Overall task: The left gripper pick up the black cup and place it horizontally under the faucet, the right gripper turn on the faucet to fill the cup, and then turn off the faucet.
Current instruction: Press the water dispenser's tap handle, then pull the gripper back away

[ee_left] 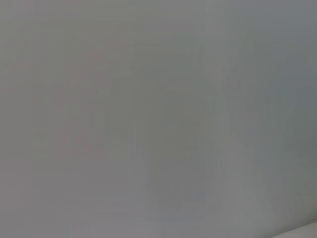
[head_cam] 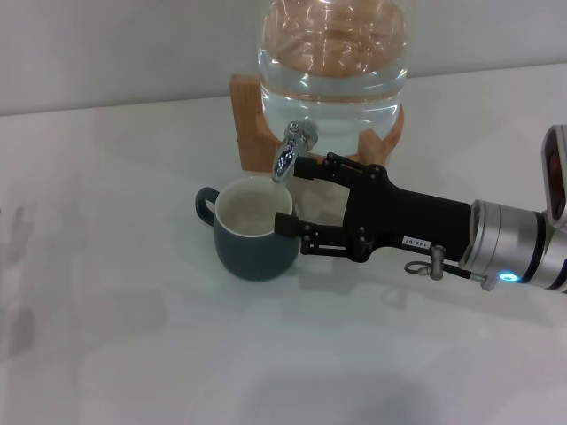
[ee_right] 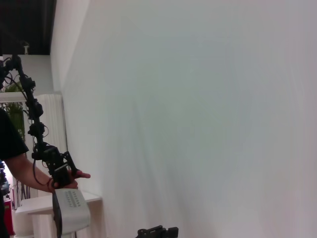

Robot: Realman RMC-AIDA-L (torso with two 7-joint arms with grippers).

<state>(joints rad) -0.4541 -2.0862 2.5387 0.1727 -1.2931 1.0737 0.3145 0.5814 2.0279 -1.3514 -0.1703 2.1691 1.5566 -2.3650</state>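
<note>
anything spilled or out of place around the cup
Nothing stands out. The cup sits upright under the faucet, with no water visible on the table. The right end effector is open, one finger near the faucet, one at the cup's rim.

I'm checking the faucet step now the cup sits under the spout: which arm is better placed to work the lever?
Right, probably. The right claw is open beside the faucet, above the dark teal-grey cup. The left claw is not in view.
</note>
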